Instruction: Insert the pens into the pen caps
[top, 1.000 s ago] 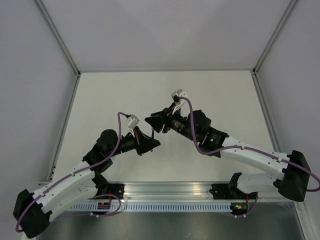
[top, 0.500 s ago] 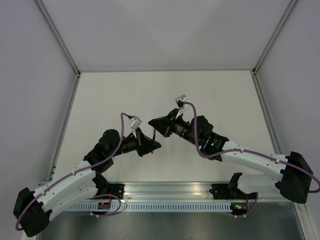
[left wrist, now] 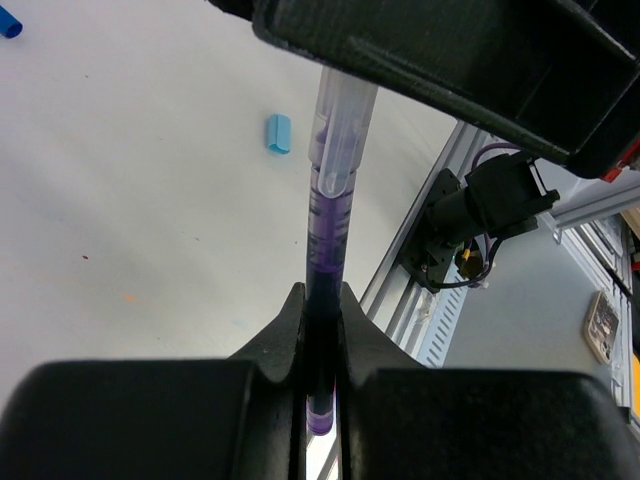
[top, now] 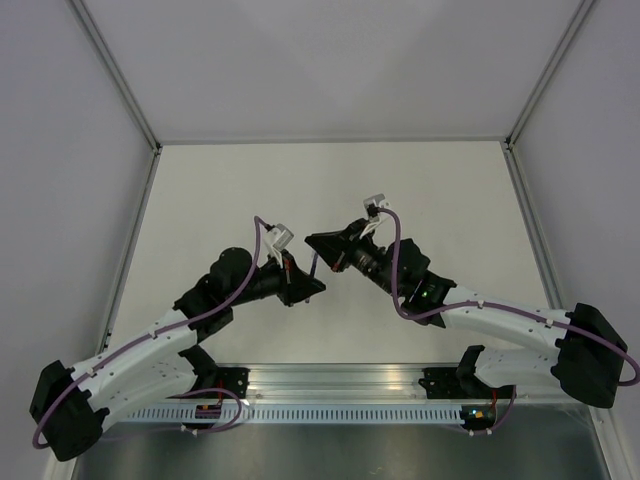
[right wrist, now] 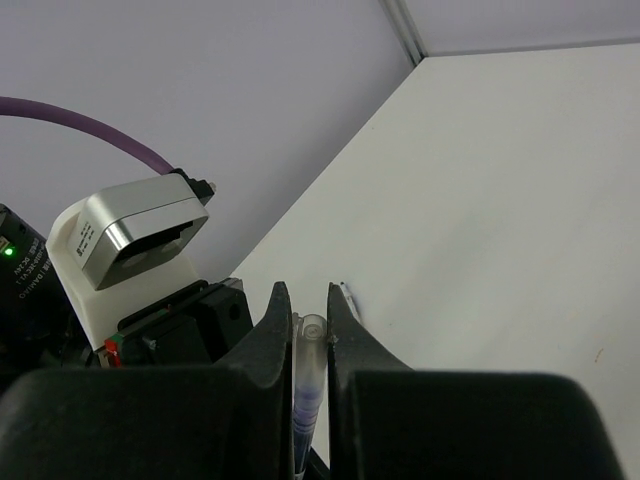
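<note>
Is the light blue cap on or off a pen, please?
Off: the light blue cap lies loose on the table, apart from the pen.

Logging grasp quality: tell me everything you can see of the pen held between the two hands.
The thin clear-plastic pen, with dark purple ink inside, bridges both hands and is held in the air above the white table. The left hand pinches its dark lower part, and a short purple end pokes out on the wrist side. The right hand clamps its clear, hollow upper end, whose open rim shows in the right wrist view. A clear cap is visible on it.
</note>
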Robot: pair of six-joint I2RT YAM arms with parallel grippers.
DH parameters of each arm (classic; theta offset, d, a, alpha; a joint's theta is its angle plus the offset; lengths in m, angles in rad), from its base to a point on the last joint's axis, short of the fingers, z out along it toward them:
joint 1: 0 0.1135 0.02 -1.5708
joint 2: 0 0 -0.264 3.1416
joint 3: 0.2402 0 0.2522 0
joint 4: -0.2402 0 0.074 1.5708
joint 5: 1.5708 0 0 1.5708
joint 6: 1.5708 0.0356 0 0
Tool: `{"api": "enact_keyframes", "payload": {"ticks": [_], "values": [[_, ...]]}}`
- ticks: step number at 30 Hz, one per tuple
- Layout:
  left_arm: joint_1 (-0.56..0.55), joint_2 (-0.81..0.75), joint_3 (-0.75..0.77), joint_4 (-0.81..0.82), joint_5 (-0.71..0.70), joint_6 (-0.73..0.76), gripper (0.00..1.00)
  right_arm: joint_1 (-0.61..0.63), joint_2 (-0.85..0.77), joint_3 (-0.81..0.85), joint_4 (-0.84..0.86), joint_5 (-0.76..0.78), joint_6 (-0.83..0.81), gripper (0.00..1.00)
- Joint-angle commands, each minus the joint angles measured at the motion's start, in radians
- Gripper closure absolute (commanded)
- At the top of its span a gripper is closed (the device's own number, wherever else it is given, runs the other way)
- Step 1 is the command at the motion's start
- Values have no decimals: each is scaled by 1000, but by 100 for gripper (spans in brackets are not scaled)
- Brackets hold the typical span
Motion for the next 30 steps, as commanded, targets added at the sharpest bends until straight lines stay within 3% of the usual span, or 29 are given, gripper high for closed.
{"api": "enact_keyframes", "payload": {"ticks": [1,9,18,23,30], "values": [[58,12,131,145,-255,-65,98,63,15,-54,-110,-100,12,100],[179,94,167,188,-157,-123,98,103,68,-80,-91,-83,41,100],[195,133,167,194,-197,-91,98,173,121,-90,-74,-54,144,100],[199,143,167,188,-226,-65,98,193,207,-90,36,-124,230,100],[218,98,146,162,-239,-45,98,215,158,-93,10,-69,229,100]]}}
